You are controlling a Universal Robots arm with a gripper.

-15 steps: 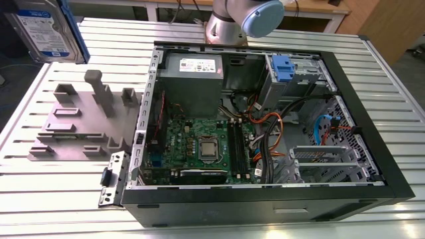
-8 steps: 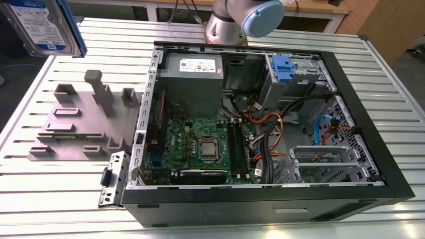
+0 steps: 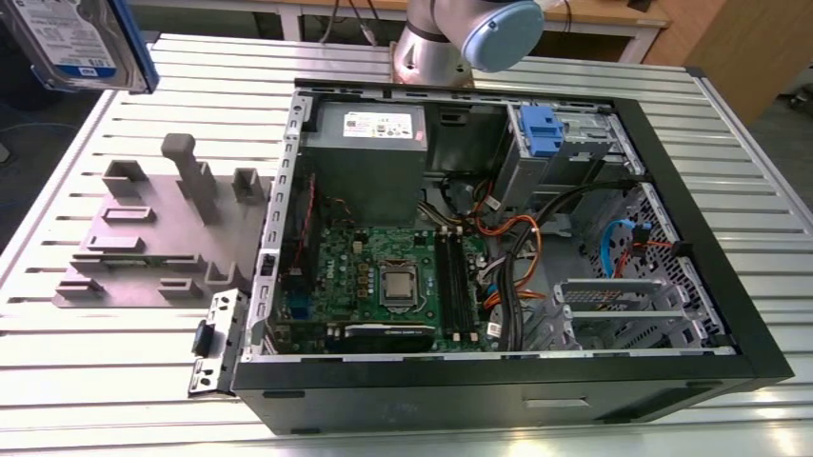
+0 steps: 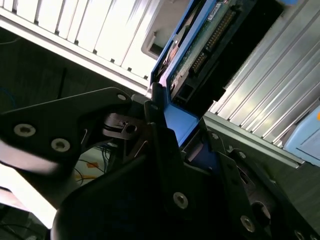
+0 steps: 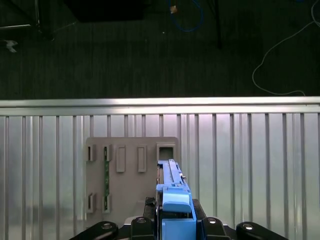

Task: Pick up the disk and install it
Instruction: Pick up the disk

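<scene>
a slatted metal table (image 3: 114,381) is seen under an open computer case (image 3: 508,390); a grey holder block (image 3: 152,238) is set just beside the case, on the exterior view's left; the disk (image 3: 76,43), clipped in its blue frame, is held up in the air, well apart from the case, beyond that block; it is clamped by the gripper (image 5: 175,220), fingers closed on the blue frame.
</scene>
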